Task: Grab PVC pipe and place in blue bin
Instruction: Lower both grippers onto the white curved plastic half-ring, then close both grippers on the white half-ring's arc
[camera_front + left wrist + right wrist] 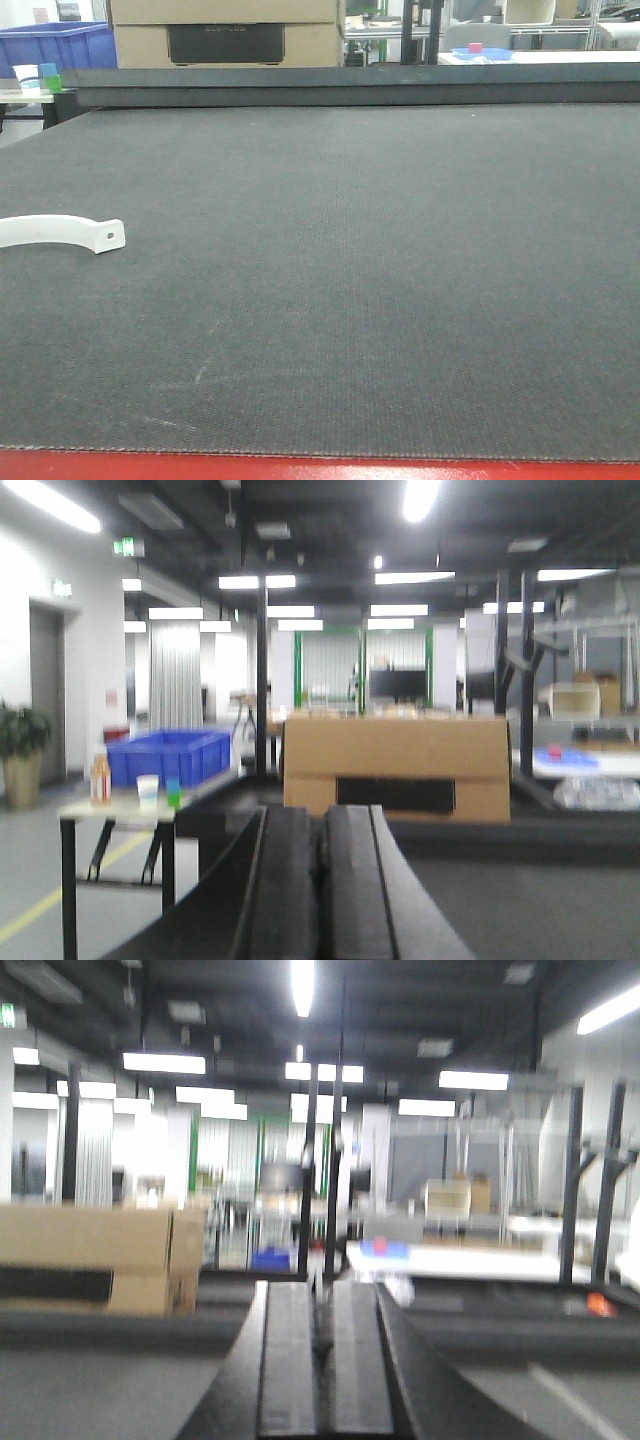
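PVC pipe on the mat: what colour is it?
The PVC pipe is white, best seen in the front view.

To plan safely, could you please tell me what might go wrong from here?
1. The PVC pipe lies flat at the front view's left edge, partly cut off; neither wrist view shows it, so aiming may suffer.
2. The left pincer and right pincer look shut; one must open before descending.
3. The blue bin stands beyond the mat, so the strip could slip in transit.

one pvc pipe (60, 231), one blue bin (55, 45), one cardboard box (225, 30), two grippers, left gripper (322, 825) and right gripper (320, 1305)
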Robot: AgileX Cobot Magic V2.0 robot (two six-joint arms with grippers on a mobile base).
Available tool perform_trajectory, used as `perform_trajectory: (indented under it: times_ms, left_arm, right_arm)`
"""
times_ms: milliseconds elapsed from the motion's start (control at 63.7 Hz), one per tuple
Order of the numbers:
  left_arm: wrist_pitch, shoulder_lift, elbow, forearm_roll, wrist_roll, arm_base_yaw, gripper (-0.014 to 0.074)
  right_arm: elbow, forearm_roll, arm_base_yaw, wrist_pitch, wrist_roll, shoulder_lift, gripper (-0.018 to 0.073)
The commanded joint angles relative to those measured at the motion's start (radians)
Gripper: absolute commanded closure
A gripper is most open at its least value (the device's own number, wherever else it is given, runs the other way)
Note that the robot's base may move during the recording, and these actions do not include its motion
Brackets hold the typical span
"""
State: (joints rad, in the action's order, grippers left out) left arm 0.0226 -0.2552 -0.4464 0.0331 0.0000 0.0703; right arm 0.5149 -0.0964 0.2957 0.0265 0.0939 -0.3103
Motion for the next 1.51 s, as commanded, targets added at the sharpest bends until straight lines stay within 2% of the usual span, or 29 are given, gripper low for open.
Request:
perform_trajectory:
  times_ms: [0, 47, 188, 267, 377, 612, 722, 1146, 1382, 1445, 1492]
  left_arm:
    - [-0.155, -0.111, -0.110, -0.022, 0.000, -0.007, 0.0707]
    - [-0.268, -0.172, -0.181, -0.023, 0.000, -0.007, 0.0707]
    - [-0.444, -0.333, -0.305, -0.023, 0.000, -0.007, 0.0707]
    - [-0.487, -0.433, -0.338, -0.023, 0.000, -0.007, 0.0707]
    - [-0.544, -0.538, -0.357, -0.023, 0.000, -0.007, 0.0707]
    - [-0.754, -0.735, -0.362, -0.033, 0.000, -0.007, 0.0707]
    - [-0.769, -0.783, -0.362, -0.033, 0.000, -0.007, 0.0707]
    - [-0.769, -0.811, -0.362, -0.049, 0.000, -0.007, 0.0707]
    - [-0.769, -0.811, -0.362, -0.057, 0.000, -0.007, 0.0707]
    - [-0.769, -0.811, -0.362, -0.059, 0.000, -0.007, 0.0707]
    - [-0.769, -0.811, -0.362, -0.069, 0.000, -0.007, 0.0707]
  right_arm:
    - [0.071, 0.003, 0.000, 0.100, 0.004, -0.113, 0.0727]
    - [0.104, 0.003, 0.000, 0.149, 0.004, -0.183, 0.0727]
    - [0.189, 0.003, 0.000, 0.338, 0.004, -0.374, 0.0727]
    - [0.229, 0.003, 0.000, 0.445, 0.004, -0.492, 0.0727]
    - [0.246, 0.003, 0.000, 0.515, 0.004, -0.617, 0.0727]
    - [0.249, 0.003, 0.000, 0.688, 0.004, -0.788, 0.0727]
    - [0.250, 0.003, 0.000, 0.727, 0.004, -0.809, 0.0727]
    - [0.255, -0.028, 0.000, 0.703, 0.004, -0.826, 0.0727]
    - [0.409, -0.028, 0.000, 0.842, 0.002, -0.977, 0.0726]
    - [0.449, -0.013, 0.000, 0.865, -0.026, -1.029, 0.0695]
    - [0.482, -0.001, 0.000, 0.893, -0.063, -1.081, 0.0624]
